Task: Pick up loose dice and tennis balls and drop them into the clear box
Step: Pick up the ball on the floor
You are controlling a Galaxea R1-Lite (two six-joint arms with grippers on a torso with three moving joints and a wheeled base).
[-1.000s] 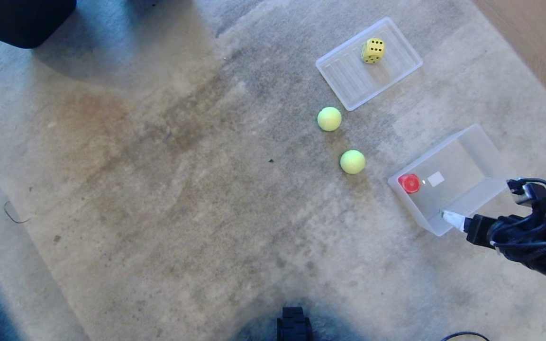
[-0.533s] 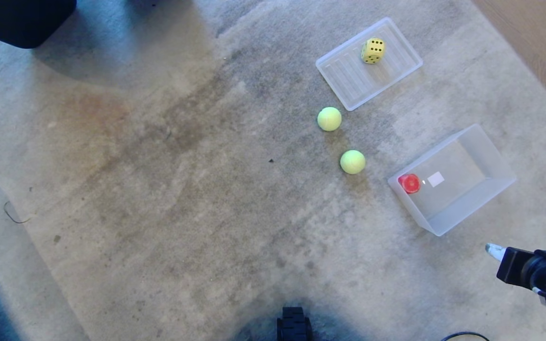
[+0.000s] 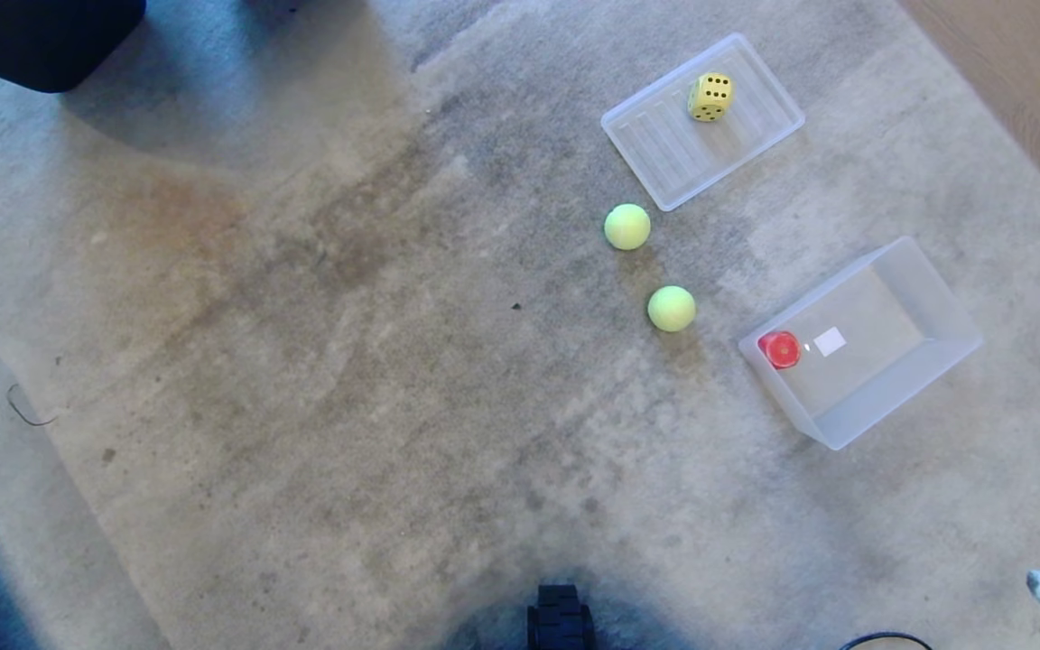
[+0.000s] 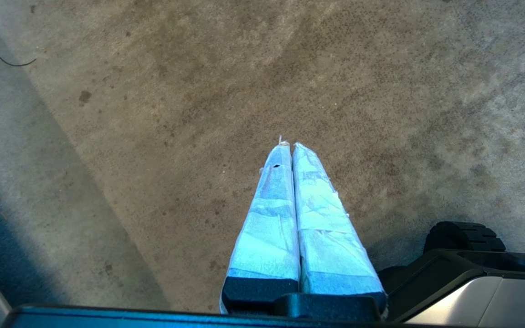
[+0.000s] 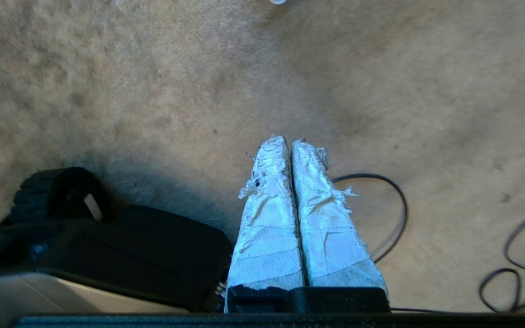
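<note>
Head view: red die (image 3: 780, 349) sits in clear box (image 3: 935, 298) — both grippers' jaws pressed together, empty.

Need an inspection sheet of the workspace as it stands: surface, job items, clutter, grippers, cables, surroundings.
Surface: stained beige carpet.
Job's things: red die in the clear box; yellow die on the ribbed clear lid; two tennis balls loose on the carpet between lid and box.
Clutter: small dark specks on the carpet.
Grippers: left gripper jaws shut, empty, over bare carpet; right gripper jaws shut, empty, at the head view's lower right edge, away from the box.
Cables: black cables on the carpet by the right gripper; thin wire near the carpet edge.
Surroundings: wood floor far right; dark object far left.
</note>
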